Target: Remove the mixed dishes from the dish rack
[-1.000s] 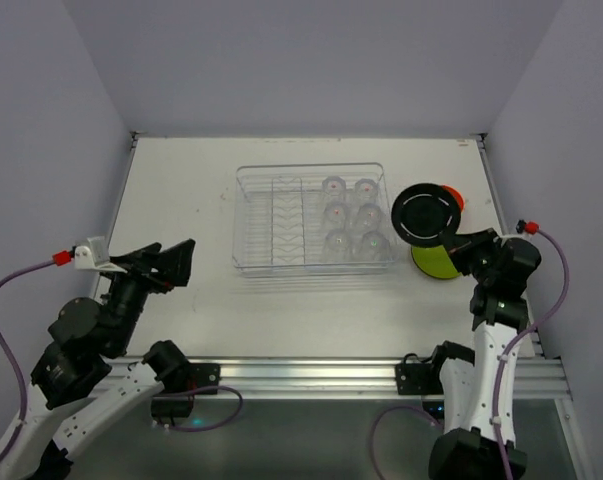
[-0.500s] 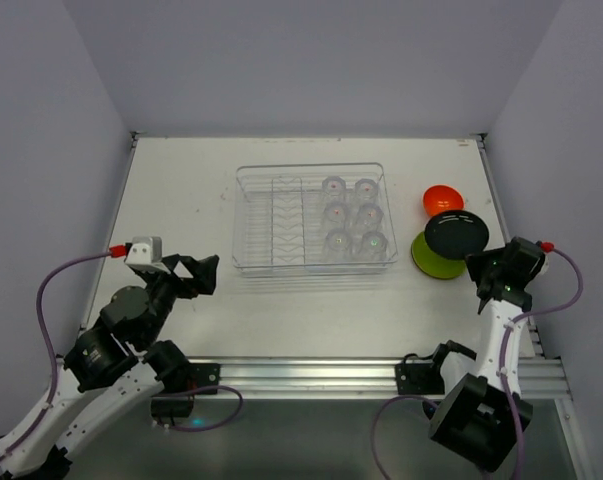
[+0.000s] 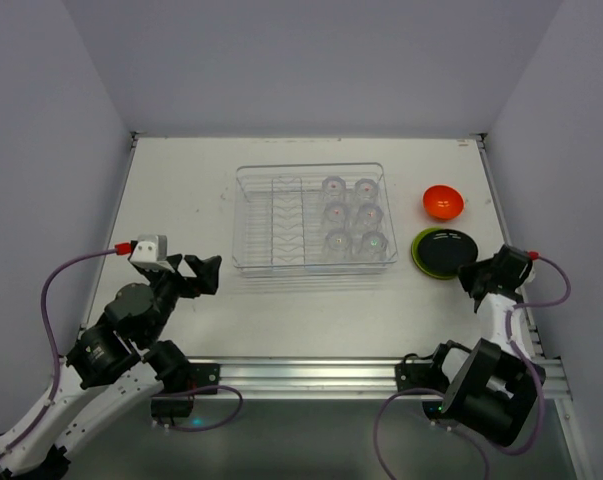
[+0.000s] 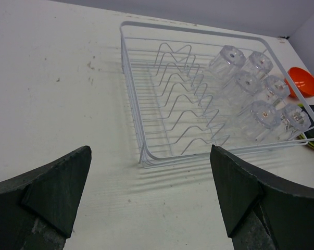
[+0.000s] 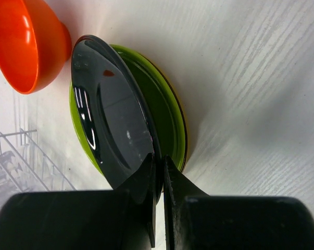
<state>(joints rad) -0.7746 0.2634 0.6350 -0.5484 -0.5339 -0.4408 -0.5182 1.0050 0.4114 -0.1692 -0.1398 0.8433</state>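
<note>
Black and spread wide, the left tool point(image 4: 150, 151) hangs released over the surface point(image 3: 181, 190), with the dish rack point(image 4: 129, 78) just ahead of it. Six clear cups point(image 3: 351, 215) stand in the rack's right part, past the ribbed slots. Further right, the orange bowl point(image 3: 443, 201) sits beyond the right tool point(image 5: 158, 172). That tool is clenched on the rim of the black-backed plate point(image 5: 110, 114), which lies tilted on the lime-green plate point(image 5: 164, 104).

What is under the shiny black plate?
A lime-green plate lies under the black plate, which the right tool pinches by its rim. It hides most of the green face.
</note>
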